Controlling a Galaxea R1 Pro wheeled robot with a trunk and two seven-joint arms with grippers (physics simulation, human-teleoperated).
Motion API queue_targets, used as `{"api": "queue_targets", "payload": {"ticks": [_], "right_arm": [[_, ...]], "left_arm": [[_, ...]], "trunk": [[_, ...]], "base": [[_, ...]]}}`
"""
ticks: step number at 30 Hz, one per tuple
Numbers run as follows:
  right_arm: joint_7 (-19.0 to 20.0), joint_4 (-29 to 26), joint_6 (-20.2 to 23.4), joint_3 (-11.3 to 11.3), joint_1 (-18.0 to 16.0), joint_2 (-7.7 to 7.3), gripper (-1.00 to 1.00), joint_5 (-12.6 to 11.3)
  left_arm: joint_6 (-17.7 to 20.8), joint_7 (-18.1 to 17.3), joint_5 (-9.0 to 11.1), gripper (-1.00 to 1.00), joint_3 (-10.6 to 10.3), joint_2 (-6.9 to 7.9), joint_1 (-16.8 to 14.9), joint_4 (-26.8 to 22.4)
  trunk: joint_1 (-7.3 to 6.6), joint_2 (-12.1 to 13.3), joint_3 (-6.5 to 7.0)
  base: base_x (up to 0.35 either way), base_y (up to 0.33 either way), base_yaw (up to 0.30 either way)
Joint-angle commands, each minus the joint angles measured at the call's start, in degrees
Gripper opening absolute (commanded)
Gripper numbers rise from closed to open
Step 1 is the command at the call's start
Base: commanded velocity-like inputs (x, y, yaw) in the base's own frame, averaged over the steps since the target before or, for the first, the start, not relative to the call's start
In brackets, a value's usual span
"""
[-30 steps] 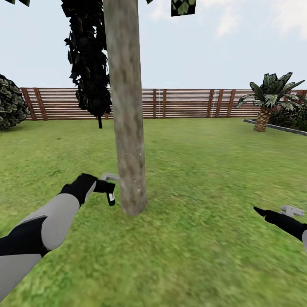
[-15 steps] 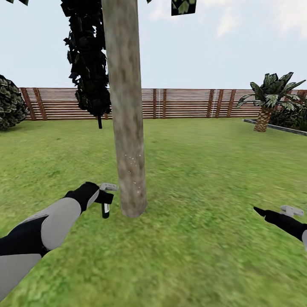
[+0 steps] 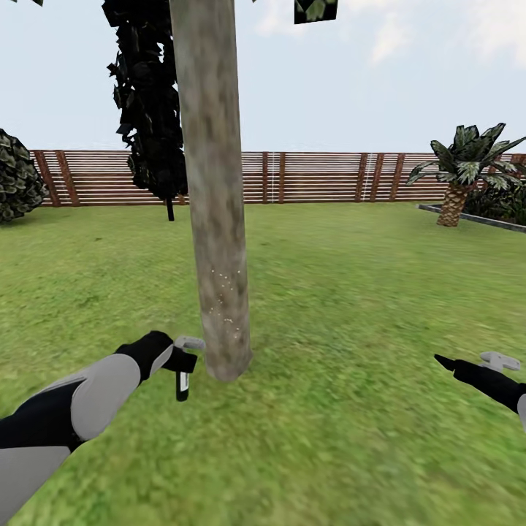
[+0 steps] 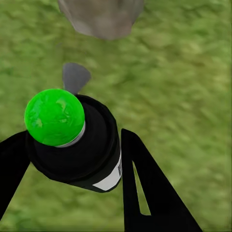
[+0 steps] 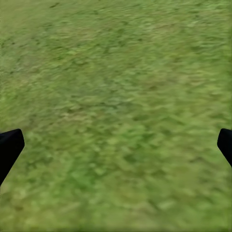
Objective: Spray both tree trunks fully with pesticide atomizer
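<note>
A thick grey-brown tree trunk rises from the lawn just ahead, with small white specks on its lower bark. My left gripper is shut on the pesticide atomizer, a black bottle hanging close to the left side of the trunk's base. In the left wrist view the fingers clamp the atomizer, whose green ball top faces the camera, with the trunk base beyond. My right gripper hangs low at the right, open, over bare grass.
A brown slat fence closes the lawn at the back. A dark narrow conifer stands behind the trunk, a shrub at far left, a short palm and a stone kerb at far right.
My left arm has moved down along the trunk with the atomizer, from about knee height to near the base. More white specks show on the bark. The right arm is unmoved.
</note>
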Motion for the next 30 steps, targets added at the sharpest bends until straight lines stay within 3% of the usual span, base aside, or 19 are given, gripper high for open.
{"api": "queue_targets", "payload": {"ticks": [1, 7, 20, 24, 30], "right_arm": [[0.0, 0.0, 0.0, 0.0, 0.0, 0.00, 1.00, 0.0], [0.0, 0.0, 0.0, 0.0, 0.0, 0.00, 1.00, 0.0], [0.0, 0.0, 0.0, 0.0, 0.0, 0.00, 1.00, 0.0], [0.0, 0.0, 0.0, 0.0, 0.0, -0.01, 1.00, 0.0], [0.0, 0.0, 0.0, 0.0, 0.0, -0.04, 1.00, 0.0]], "left_arm": [[0.0, 0.0, 0.0, -1.00, 0.1, 0.02, 0.3, 0.0], [0.0, 0.0, 0.0, -1.00, 0.1, 0.05, 2.0, 0.0], [0.1, 0.0, -0.1, -1.00, 0.1, 0.22, 2.1, -0.1], [0.1, 0.0, -0.1, -1.00, 0.1, 2.87, 2.1, -0.1], [0.1, 0.0, -0.1, -1.00, 0.0, 3.48, 2.1, -0.1]], "trunk": [[0.00, 0.0, 0.00], [0.00, 0.0, 0.00], [0.00, 0.0, 0.00], [0.00, 0.0, 0.00], [0.00, 0.0, 0.00]], "base": [[0.000, 0.000, 0.000], [0.000, 0.000, 0.000], [0.072, 0.013, 0.000], [0.004, 0.001, 0.000], [0.000, 0.000, 0.000]]}}
